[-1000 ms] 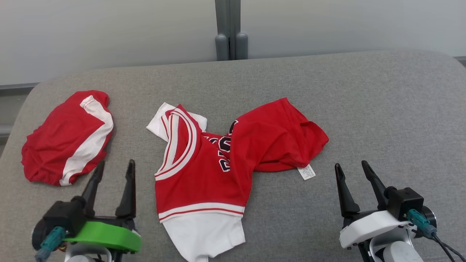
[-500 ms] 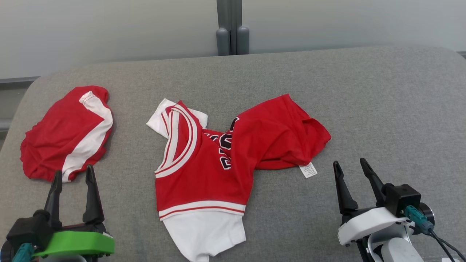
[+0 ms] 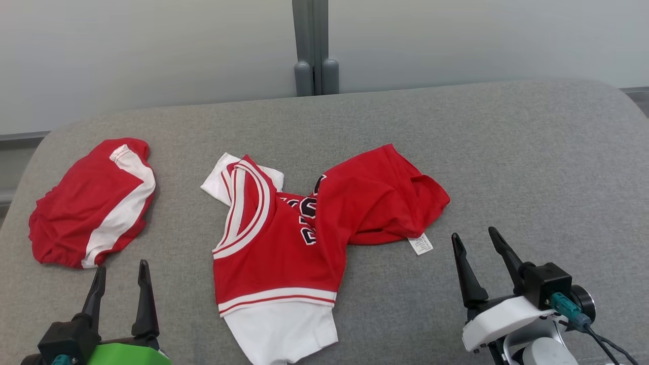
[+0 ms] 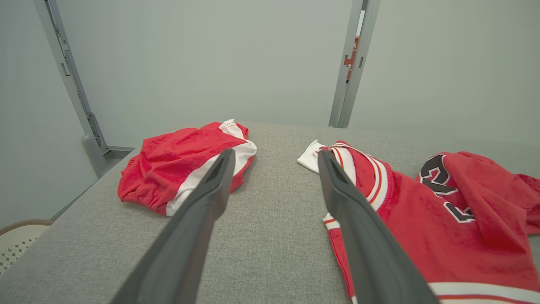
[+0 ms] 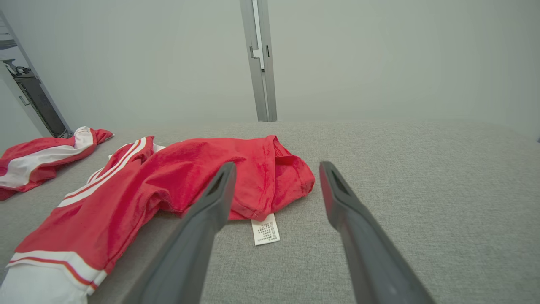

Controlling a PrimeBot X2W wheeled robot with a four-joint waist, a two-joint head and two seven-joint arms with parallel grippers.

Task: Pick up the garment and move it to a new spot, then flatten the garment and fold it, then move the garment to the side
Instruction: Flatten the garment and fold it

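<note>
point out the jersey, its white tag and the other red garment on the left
jersey [image 3: 274, 253], head view, on its red front panel
white tag [image 3: 421, 245], head view, middle of the label
other red garment [image 3: 71, 213], head view, on its red fabric

Grey upholstered cushion [image 3: 507, 152] with a crumpled red-and-white cloth bundle [image 3: 86, 203], set before pale grey wall panels [image 3: 152, 50].

The broad, round-cornered woven cushion spans the head view; the bundle lies near its left end, mostly red, with a wide white band curving across it and a gathered, puckered lower edge. Behind the cushion's far edge a narrow grey upright post [image 3: 310, 45] divides the wall panels, with two short rounded grey caps [image 3: 302, 78] at its foot. In the left wrist view, the rim of a pale woven basket [image 4: 17, 236] shows below the cushion's left edge, and a slanted grey rail [image 4: 69, 80] runs up the wall there.
</note>
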